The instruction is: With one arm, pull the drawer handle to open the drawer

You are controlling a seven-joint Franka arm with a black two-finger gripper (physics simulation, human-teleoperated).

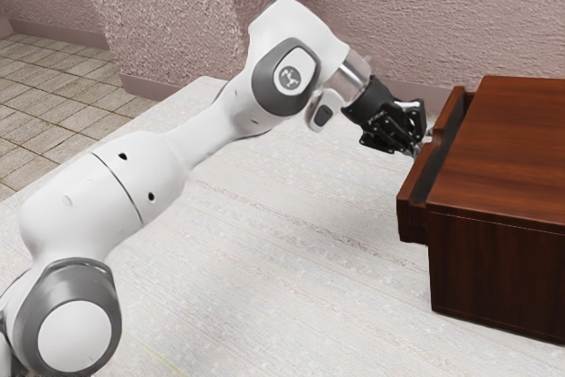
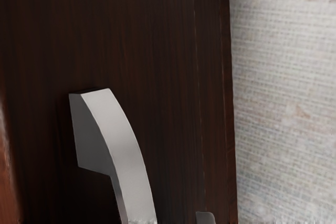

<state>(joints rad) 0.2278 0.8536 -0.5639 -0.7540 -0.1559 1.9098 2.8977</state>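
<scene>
Tabletop (image 1: 291,253) pale, speckled — drawer (image 1: 422,178) ajar; pink walls (image 1: 459,6), tiled floor (image 1: 48,103).

Just counting what's coming through my feeds right now: I'm driving one arm (image 1: 177,156) with one gripper (image 1: 413,135), and I'm looking at one wooden cabinet (image 1: 516,218), one drawer (image 1: 434,174) in it, one pale grey handle (image 2: 111,150) on that drawer, and one table (image 1: 291,297).

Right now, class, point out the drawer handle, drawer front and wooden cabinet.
drawer handle (image 2: 110,145): wrist view, its grey bar.
drawer front (image 2: 105,30): wrist view, bare wood beside the handle.
wooden cabinet (image 1: 521,139): exterior view, its top.
</scene>
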